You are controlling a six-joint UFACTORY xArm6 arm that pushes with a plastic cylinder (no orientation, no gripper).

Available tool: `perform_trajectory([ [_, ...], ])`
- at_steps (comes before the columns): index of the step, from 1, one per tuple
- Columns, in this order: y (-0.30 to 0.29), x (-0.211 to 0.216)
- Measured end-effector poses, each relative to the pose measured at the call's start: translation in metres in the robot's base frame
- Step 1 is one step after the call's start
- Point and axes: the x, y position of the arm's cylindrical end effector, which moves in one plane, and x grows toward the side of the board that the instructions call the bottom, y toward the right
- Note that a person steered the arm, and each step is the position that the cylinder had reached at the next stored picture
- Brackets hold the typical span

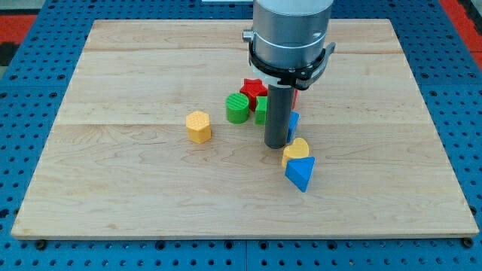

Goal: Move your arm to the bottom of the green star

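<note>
The green star (260, 111) lies near the board's middle and is mostly hidden behind my rod; only its left part shows. A green cylinder (236, 108) sits just to its left and a red star (254, 88) just above it. My tip (276, 144) rests on the board just below and slightly right of the green star. A blue block (294, 124) peeks out to the right of the rod.
A yellow hexagon block (199, 126) lies to the view's left. A yellow heart-like block (296, 151) and a blue triangle block (300, 172) lie just right and below my tip. The wooden board (113, 188) sits on a blue pegboard.
</note>
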Motion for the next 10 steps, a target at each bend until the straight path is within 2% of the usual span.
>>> perform_trajectory([
  [1,0.010,-0.003],
  [4,0.102,-0.005],
  [6,0.053,-0.001],
  [8,0.003,-0.016],
  [10,-0.008,-0.023],
])
